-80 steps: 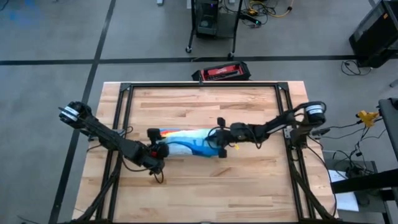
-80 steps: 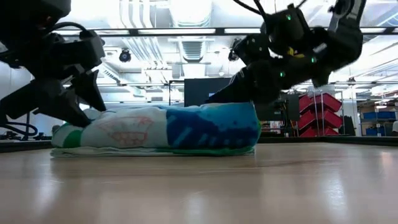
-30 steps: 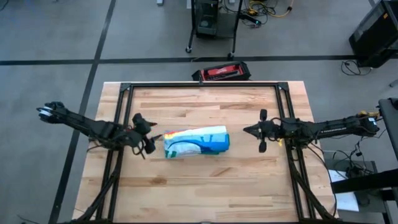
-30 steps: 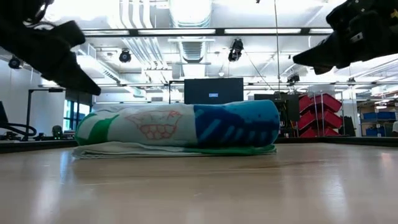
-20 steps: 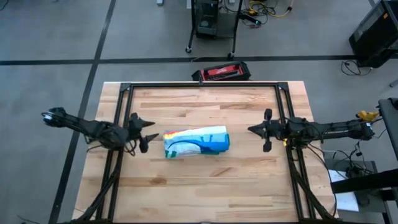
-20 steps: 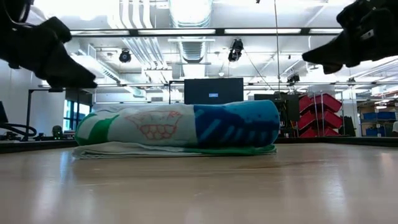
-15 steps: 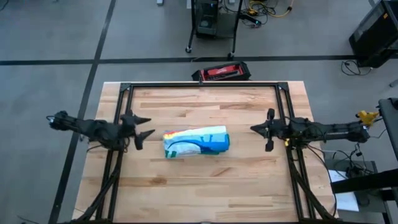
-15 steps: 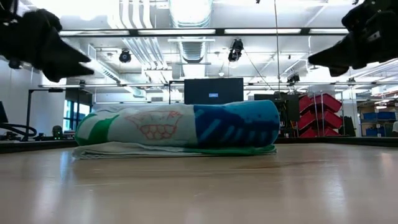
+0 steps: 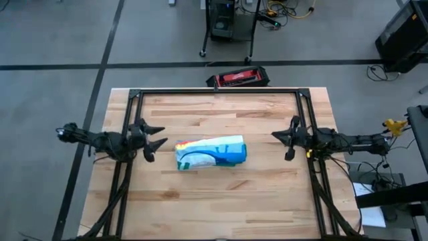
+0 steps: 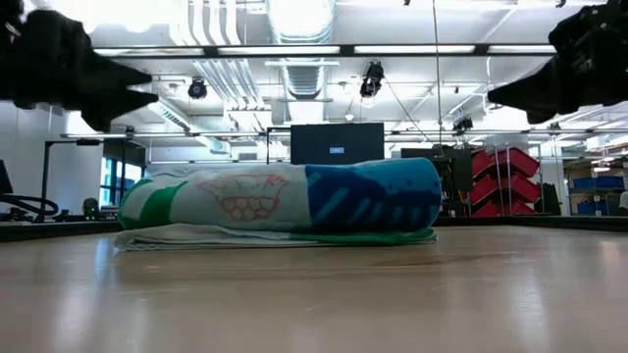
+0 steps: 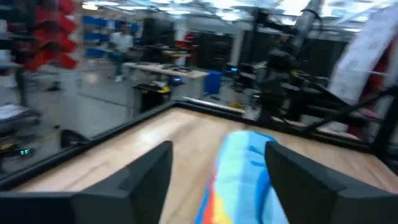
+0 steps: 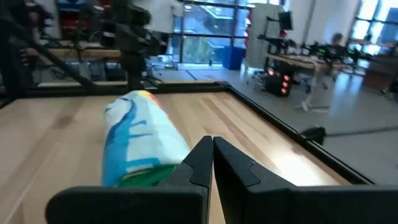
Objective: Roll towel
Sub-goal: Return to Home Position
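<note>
Worktop (image 9: 221,194) centre holds rolled towel (image 9: 210,153); arms backed off to side edges, left gripper (image 9: 162,135) fingers spread, right gripper (image 9: 275,136) fingers pressed together. Rolling looks done.

I count towel (image 9: 210,152): 1, rolled, between my two pincers | pincers: 2, left gripper (image 9: 163,135) and right gripper (image 9: 274,136) | table (image 9: 221,201): 1, under both pincers | red case (image 9: 239,77): 1, on floor, well apart from both pincers
</note>
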